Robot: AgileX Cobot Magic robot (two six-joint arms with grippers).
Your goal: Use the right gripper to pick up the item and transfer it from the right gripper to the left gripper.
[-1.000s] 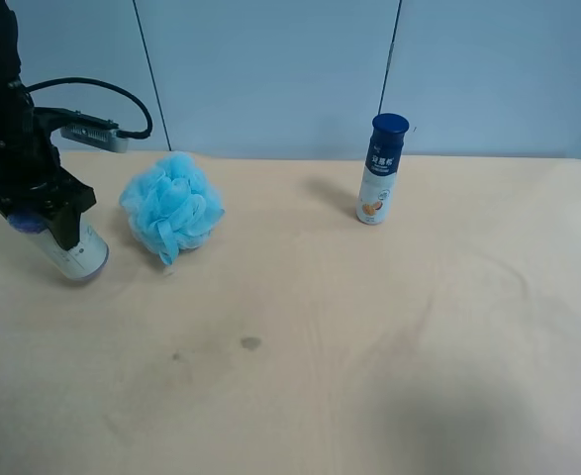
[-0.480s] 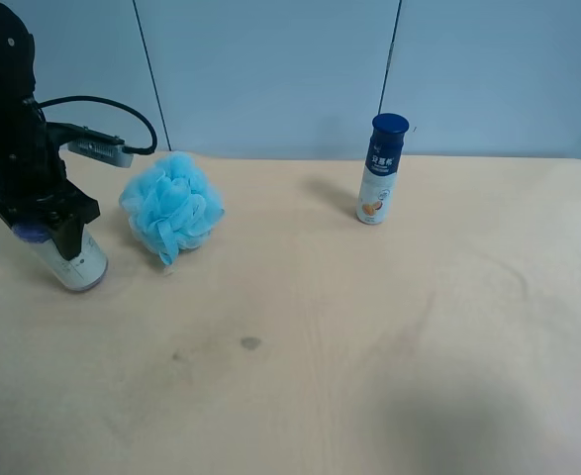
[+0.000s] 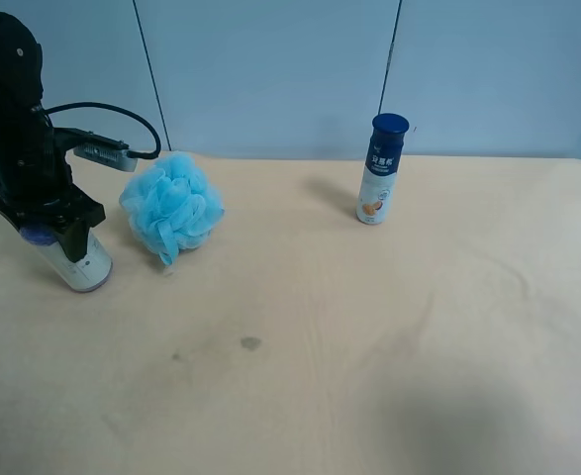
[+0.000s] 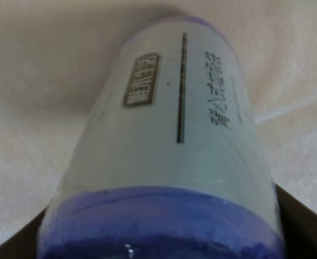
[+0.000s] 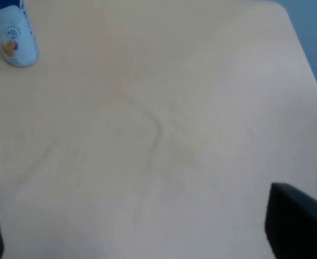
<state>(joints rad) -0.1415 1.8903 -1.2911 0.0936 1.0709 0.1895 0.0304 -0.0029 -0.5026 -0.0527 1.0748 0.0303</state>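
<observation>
The item, a white film-wrapped roll with purple ends, hangs tilted in the left gripper at the exterior high view's left, its lower end at or just above the table. In the left wrist view the item fills the frame between the left gripper's dark fingers, which are shut on its near purple end. The right gripper is open and empty over bare table, with only its fingertips showing. It is out of the exterior high view.
A fluffy light-blue bath pouf lies just right of the held roll. A slim white bottle with a dark blue cap stands at the back, and also shows in the right wrist view. The table's right edge is near the right gripper.
The left arm has shifted slightly right and down with the roll in its grip. The pouf and bottle have not moved.
</observation>
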